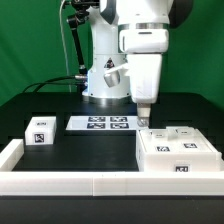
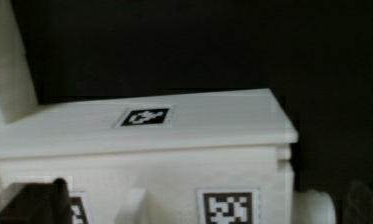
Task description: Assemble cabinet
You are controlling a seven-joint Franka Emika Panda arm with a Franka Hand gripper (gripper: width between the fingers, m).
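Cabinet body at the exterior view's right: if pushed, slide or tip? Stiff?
The cabinet body lies broad and low on the table, so it would probably slide, not tip. It looks like moulded plastic with flat faces, so it is likely stiff and unable to roll. Its smooth faces may be slippery for the gripper.

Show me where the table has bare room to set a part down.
Bare table lies between the block and the cabinet, in front of the marker board. Crowded on the exterior view's right, where the gripper hangs at the cabinet.
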